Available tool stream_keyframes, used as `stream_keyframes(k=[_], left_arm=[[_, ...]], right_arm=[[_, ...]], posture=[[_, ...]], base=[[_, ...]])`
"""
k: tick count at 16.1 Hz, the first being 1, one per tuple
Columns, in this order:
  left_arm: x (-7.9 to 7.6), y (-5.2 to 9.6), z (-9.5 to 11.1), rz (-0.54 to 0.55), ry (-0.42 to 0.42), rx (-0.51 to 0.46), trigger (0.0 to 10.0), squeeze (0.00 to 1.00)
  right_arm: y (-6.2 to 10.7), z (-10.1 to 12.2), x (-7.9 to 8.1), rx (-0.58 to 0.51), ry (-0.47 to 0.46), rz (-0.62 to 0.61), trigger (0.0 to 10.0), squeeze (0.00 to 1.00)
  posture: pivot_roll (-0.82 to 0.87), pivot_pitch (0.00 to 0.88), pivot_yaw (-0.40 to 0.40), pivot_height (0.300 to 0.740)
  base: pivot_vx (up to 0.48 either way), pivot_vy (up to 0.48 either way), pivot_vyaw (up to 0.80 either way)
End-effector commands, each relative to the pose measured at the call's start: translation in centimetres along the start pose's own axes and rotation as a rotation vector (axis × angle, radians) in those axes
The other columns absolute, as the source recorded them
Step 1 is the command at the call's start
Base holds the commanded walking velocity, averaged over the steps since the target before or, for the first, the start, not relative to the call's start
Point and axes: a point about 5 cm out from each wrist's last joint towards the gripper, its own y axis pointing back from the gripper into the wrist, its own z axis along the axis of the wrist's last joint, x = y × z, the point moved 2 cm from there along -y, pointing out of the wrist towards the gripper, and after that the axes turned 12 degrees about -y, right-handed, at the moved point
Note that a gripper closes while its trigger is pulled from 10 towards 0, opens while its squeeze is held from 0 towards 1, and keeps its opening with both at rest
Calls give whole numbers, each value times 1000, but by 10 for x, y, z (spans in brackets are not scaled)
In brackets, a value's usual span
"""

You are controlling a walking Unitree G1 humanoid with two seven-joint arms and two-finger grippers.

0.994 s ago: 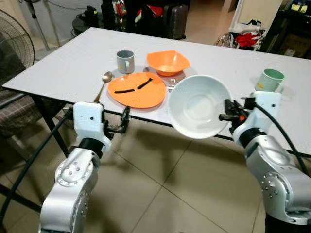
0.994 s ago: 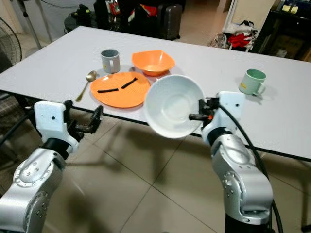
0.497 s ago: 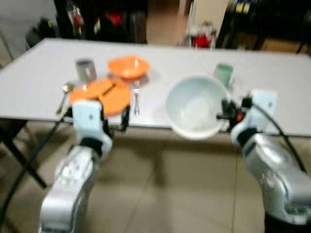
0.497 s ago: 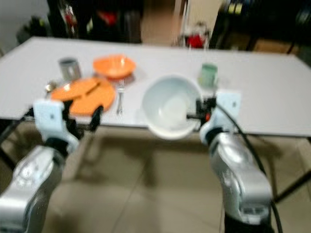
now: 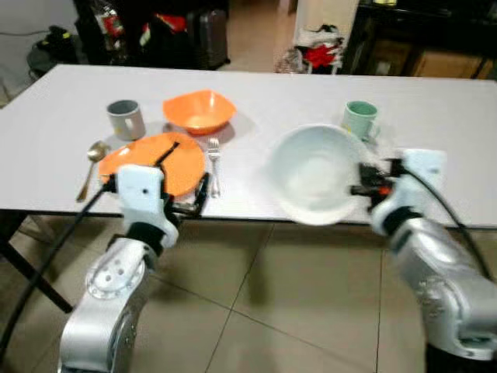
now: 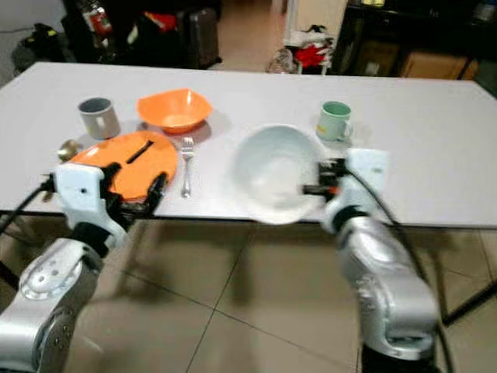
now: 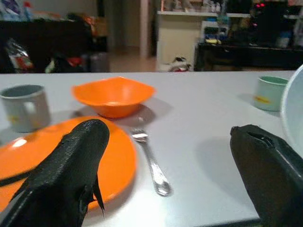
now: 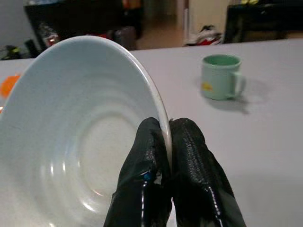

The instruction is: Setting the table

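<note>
The step in hand appeared to be carrying the white bowl [image 5: 317,172] to a second place setting. The right gripper [image 8: 163,156] was closed on the bowl's rim, one finger inside and one outside, holding the bowl tilted above the near edge of the white table [image 5: 435,109]. The green mug [image 8: 220,75] stood on the table beyond the pinched rim, apart from the bowl.

The left gripper [image 7: 170,156] was wide open and held nothing. It hovered at the table's near edge, with the fork [image 7: 152,163] lying ahead between its fingers. The orange plate [image 7: 118,161] lay toward one finger, the orange bowl [image 7: 113,94] farther ahead, and the grey mug [image 7: 26,106] off to that same side.

The next move probably called for lowering the bowl level onto bare table near the green mug, then releasing the rim.

Compared with one second earlier, the camera had shifted, so the table appeared square-on instead of slanted. The bowl still overlapped the table edge, only appearing closer to the green mug. The grip on the rim was unchanged, and the left gripper remained open.
</note>
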Motion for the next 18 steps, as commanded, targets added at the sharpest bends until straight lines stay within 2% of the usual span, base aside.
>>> stream_keyframes(k=[1, 3, 14, 18], left_arm=[[5, 2, 0, 17, -8, 2, 10000, 0], [4, 3, -1, 18, -7, 4, 10000, 0], [4, 3, -1, 6, -18, 3, 10000, 0], [-3, 2, -2, -27, -25, 6, 10000, 0]], right_arm=[[-1, 3, 12, -16, -10, 60, 10000, 0], [-3, 3, 14, -13, -4, 72, 10000, 0], [-7, -3, 10, 28, -87, 71, 10000, 0], [-6, -4, 5, 39, -102, 46, 10000, 0]], posture=[[-121, 0, -16, 740], [-116, 0, -20, 740], [-108, 0, -11, 740], [-114, 0, -8, 740]], base=[[307, 0, -800], [304, 0, -800], [310, 0, 0], [333, 0, -727]])
